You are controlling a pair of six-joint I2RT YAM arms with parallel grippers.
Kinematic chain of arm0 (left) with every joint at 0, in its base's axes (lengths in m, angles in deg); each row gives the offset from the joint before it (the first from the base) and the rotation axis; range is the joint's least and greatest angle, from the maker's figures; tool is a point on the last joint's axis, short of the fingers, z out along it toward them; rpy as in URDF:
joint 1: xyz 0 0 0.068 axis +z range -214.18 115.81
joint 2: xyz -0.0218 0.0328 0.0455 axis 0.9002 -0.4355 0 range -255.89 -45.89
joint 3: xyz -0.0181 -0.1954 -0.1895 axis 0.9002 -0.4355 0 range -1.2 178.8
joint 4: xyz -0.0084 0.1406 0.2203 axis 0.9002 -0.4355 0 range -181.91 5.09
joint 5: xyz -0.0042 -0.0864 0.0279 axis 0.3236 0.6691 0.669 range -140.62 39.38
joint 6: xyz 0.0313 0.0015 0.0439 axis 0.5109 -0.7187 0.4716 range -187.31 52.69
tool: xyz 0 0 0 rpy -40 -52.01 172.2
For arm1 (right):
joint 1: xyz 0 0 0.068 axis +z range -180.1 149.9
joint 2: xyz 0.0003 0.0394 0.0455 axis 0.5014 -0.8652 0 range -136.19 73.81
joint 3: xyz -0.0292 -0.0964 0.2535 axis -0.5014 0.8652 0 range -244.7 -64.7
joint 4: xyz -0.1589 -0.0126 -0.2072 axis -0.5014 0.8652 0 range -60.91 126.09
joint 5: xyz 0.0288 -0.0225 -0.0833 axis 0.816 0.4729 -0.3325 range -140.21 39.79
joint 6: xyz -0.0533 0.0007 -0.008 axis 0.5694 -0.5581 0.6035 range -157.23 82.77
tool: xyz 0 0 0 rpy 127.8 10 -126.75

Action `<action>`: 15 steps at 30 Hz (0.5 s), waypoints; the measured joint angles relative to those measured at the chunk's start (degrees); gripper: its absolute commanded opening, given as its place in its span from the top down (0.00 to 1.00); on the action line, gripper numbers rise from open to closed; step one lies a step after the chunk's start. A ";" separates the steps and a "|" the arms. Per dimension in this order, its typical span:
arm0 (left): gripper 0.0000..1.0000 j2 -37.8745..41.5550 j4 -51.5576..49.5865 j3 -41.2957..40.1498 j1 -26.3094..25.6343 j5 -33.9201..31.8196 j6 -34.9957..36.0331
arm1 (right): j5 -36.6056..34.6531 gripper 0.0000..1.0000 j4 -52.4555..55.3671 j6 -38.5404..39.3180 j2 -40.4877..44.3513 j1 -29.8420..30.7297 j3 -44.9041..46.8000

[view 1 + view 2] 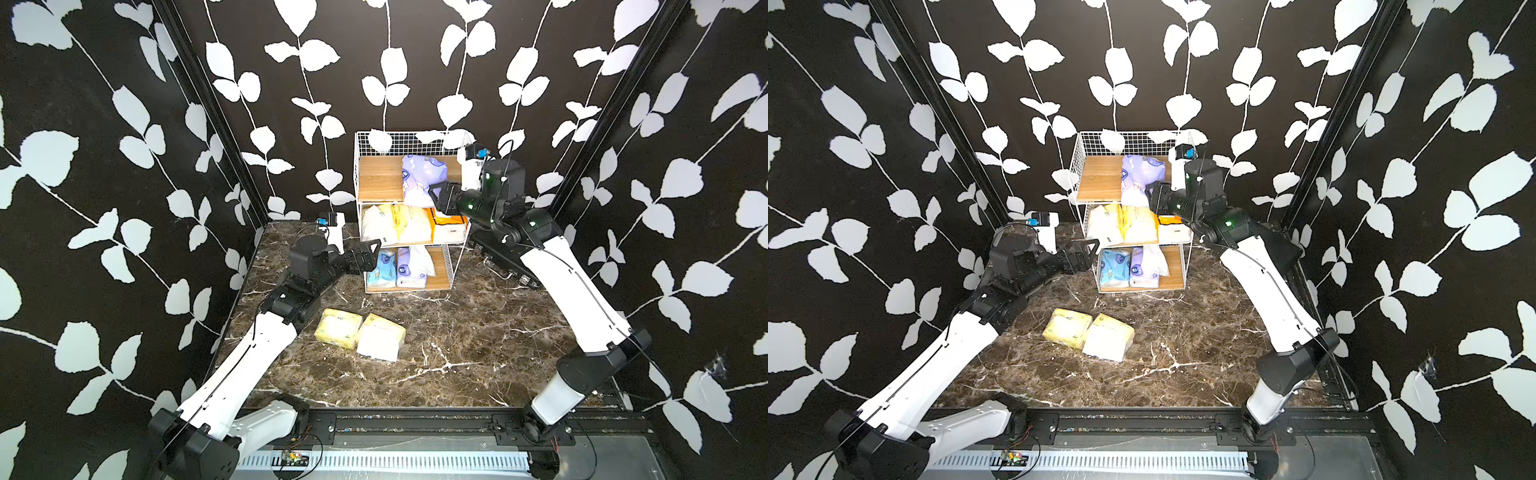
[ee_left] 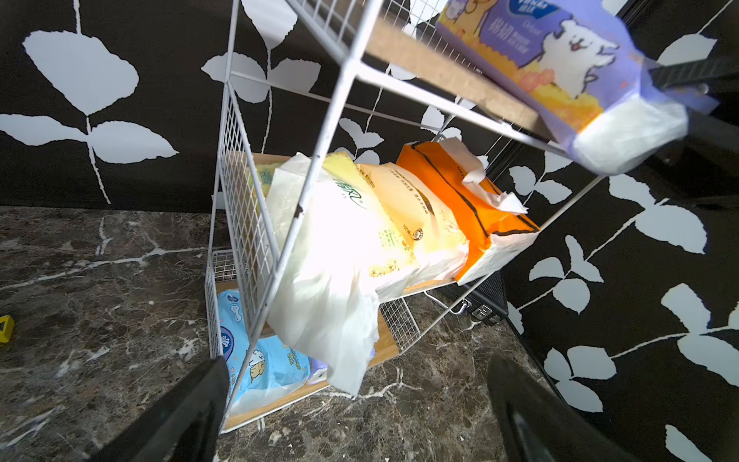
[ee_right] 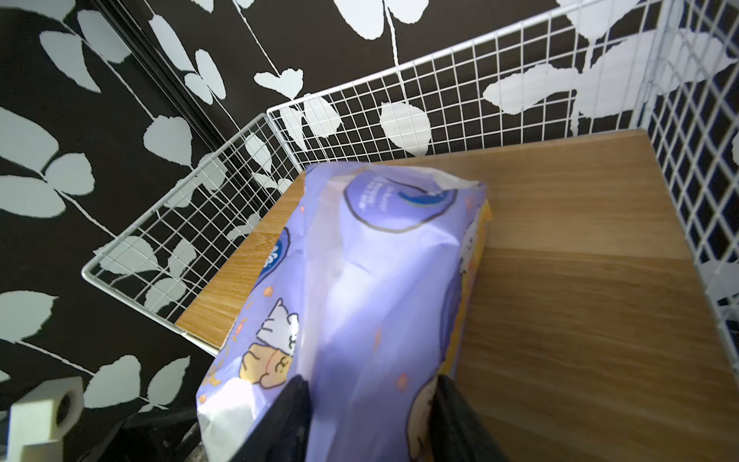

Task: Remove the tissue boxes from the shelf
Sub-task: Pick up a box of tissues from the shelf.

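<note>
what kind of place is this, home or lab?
Probably a staged robot test cell: leaf-print backdrop panels wall in a marble-look tabletop, two arms mount on a front rail, and a wire shelf holds tissue packs.

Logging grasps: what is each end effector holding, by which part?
The right end effector pinches the lavender pack at its near end; left end effector holds nothing.

Shelf [image 1: 415,143] walled at sides and back; front open

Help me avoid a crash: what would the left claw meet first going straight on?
Most likely the pale pack drooping off the shelf's middle tier. The front corner post, close by one side of the open left claw, might touch first; depth is unclear.
</note>
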 measured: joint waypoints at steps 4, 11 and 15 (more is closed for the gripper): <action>0.01 -0.02 -0.02 0.02 -0.04 0.02 -0.07 | 0.33 0.90 -1.20 -0.28 0.00 -0.02 0.00; 0.01 1.42 -1.68 0.00 -0.20 -1.84 0.37 | 1.68 1.00 -2.47 -0.28 1.33 -0.02 1.25; 0.01 5.33 -3.69 -0.48 -0.20 -4.48 1.33 | 3.50 1.00 -2.27 0.24 4.72 -0.02 2.82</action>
